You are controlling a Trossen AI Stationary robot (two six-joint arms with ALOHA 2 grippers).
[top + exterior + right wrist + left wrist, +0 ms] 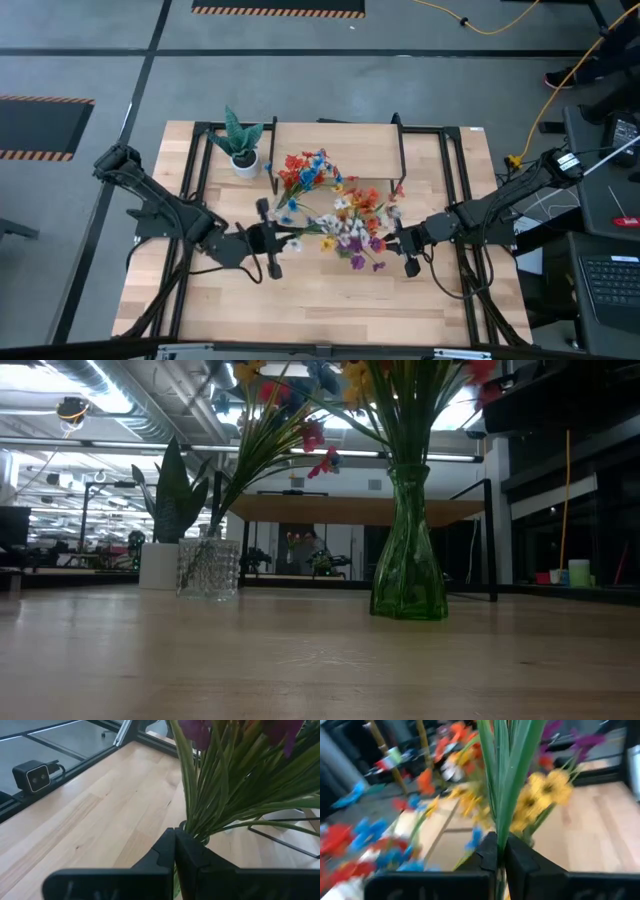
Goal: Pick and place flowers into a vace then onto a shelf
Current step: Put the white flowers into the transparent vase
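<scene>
On the pale wooden tabletop (330, 300), a green glass vase (409, 560) holds flowers (350, 225); left fingers (485, 862) pinch one thin stem (502, 795), right fingers (187, 855) closed, empty beside the vase.

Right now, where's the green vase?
In the low view the green glass vase stands upright on the tabletop, right of the clear glass vase and the white pot, in front of the shelf.
</scene>
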